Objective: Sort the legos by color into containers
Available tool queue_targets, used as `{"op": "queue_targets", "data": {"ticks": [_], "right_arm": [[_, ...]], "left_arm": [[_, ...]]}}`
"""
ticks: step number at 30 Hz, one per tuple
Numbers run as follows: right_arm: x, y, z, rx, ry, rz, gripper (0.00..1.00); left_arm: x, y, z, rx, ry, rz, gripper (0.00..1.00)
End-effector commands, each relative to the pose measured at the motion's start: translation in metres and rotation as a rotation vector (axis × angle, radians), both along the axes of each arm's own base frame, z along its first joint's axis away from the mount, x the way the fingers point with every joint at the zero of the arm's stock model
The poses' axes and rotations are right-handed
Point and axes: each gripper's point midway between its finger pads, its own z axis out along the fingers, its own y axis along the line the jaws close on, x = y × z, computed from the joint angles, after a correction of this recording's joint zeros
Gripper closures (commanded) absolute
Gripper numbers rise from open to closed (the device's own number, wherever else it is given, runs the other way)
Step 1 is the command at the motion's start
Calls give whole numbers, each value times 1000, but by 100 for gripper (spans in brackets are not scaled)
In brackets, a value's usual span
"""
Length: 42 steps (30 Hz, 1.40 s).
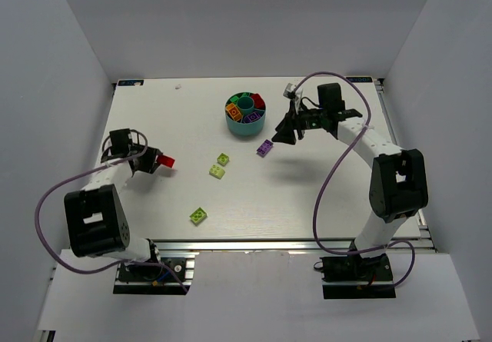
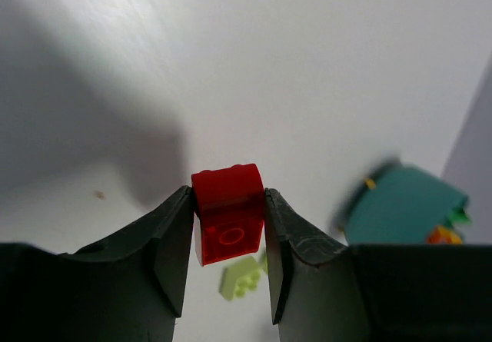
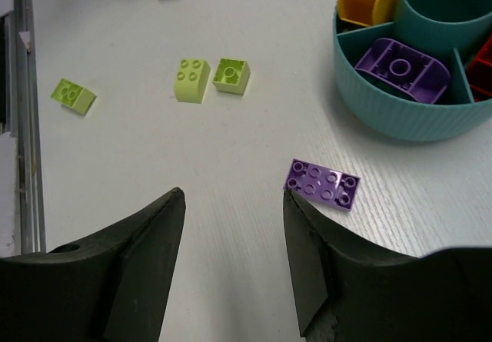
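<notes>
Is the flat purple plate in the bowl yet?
No, the flat purple plate lies on the table, just outside the wall of the teal bowl.

glossy red plastic brick (image 2: 227, 213), ribbed teal bowl (image 3: 415, 115), seemingly faintly grained white table (image 3: 231, 157).

The bowl (image 1: 244, 131) stands far-centre on the tabletop (image 1: 323, 196), a flat brick (image 1: 265, 147) just before it. Left of that lie two bricks (image 1: 217, 171), with a lone brick (image 1: 199, 216) nearer the arms.
</notes>
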Motion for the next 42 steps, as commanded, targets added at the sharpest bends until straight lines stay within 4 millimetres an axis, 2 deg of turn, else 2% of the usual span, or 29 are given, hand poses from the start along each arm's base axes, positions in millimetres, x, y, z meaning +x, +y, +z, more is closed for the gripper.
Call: {"op": "queue_targets", "data": {"ticks": [1,2,3,4,5,6,7,8,10,14,15,18,26,29,32,36,38,42], "right_arm": [[-1,9,30,29,-56,27,40],[-1,12,33,36,-60,31,40],[-3,14,34,40,-58,37,40],[-7,20,38,47,-62,53,40],[-11,24,39,55,-53,64,40],[-14,27,41,61,-43,69,40],[-22,37,44,66,-29,87,40],[-29,42,45,72,10,89,40],[-40,54,49,79,38,85,39],[-39,68,63,95,83,-14,37],[-32,68,64,83,74,-57,36],[-32,71,69,86,99,-62,36],[-54,91,74,99,178,-2,35],[-58,100,70,96,204,-8,30],[-51,105,67,89,205,-42,25],[-37,109,57,50,203,-89,26],[-30,109,59,41,179,-101,26],[-25,113,49,11,190,-108,26]], "left_arm": [[21,-39,63,14,-281,-244,92],[21,-59,78,-3,-341,-309,93],[25,-67,90,-5,-395,-333,93],[24,-79,97,-15,-432,-368,94],[22,-100,105,-31,-470,-425,95],[26,-113,124,-32,-559,-466,95],[25,-123,129,-40,-588,-499,95],[20,-147,135,-57,-617,-561,95],[20,-164,143,-65,-666,-613,97],[18,-196,154,-65,-717,-698,97],[18,-201,156,-56,-726,-713,97],[20,-217,163,-40,-741,-751,97],[22,-245,159,-43,-740,-794,97],[21,-252,161,-53,-745,-796,97],[20,-256,163,-58,-750,-801,97],[17,-261,168,-62,-763,-812,97],[16,-263,170,-66,-769,-812,97],[15,-267,173,-72,-775,-819,97]]}}
